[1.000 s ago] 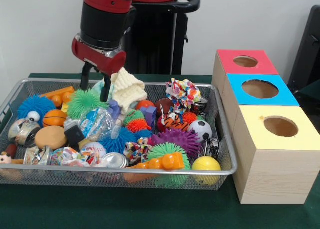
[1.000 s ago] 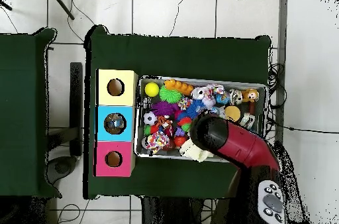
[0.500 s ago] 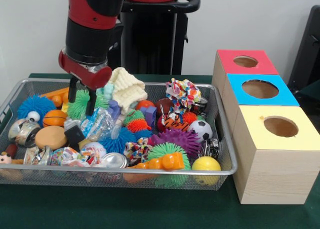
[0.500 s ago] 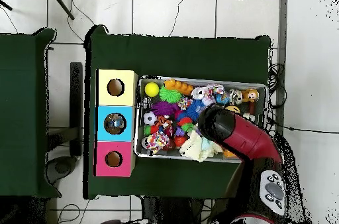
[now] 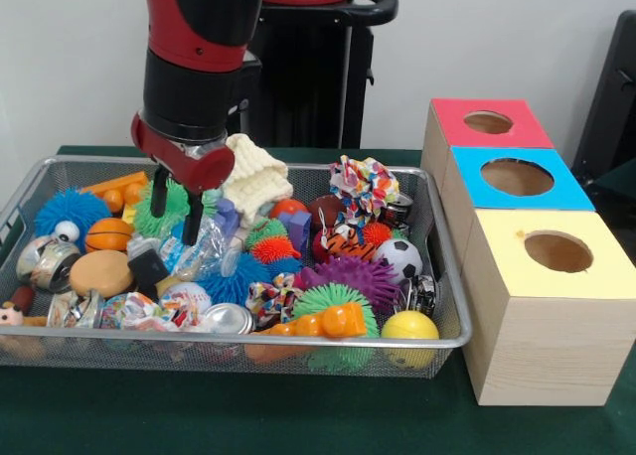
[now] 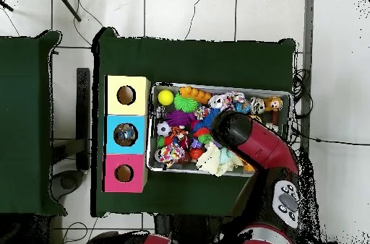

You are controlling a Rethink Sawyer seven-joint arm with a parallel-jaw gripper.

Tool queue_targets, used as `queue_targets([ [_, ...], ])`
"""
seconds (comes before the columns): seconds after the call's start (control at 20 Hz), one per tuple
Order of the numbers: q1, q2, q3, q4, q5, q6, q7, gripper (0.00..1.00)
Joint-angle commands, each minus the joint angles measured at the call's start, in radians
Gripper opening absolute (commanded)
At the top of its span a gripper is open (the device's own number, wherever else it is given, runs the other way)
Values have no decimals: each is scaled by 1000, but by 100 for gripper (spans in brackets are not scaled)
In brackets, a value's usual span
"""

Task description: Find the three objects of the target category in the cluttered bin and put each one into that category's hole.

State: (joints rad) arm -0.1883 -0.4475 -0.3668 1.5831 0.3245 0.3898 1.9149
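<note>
I have the end effector down in the back left part of the wire bin, its two dark fingers spread apart and gripping nothing, both above the toys near the green spiky ball. A crinkly clear wrapper lies just in front of the fingers and a cream knitted cloth sits just beside the wrist. From overhead the arm covers this corner, so I only have the front camera to judge depth.

I can't say for certain which category is wanted. If it is the spiky balls, this green one is the nearest candidate, with a blue one against the left wall and a purple one mid-bin.

To do this pick well, I would lower straight down until the fingers bracket the ball's body, not just its soft spikes, and keep the front finger clear of the wrapper so it doesn't come up too. Close gently, then lift vertically before swinging toward the three boxes on the table.
</note>
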Motion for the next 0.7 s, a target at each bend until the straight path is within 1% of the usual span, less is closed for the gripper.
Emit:
queue_targets([
  [0.05,11,24,62,-8,109,54,313,100],
  [0.1,19,28,62,-16,118,55,317,100],
  [0.35,12,50,97,-31,144,4,298,100],
  [0.7,12,79,135,-5,173,-72,293,100],
])
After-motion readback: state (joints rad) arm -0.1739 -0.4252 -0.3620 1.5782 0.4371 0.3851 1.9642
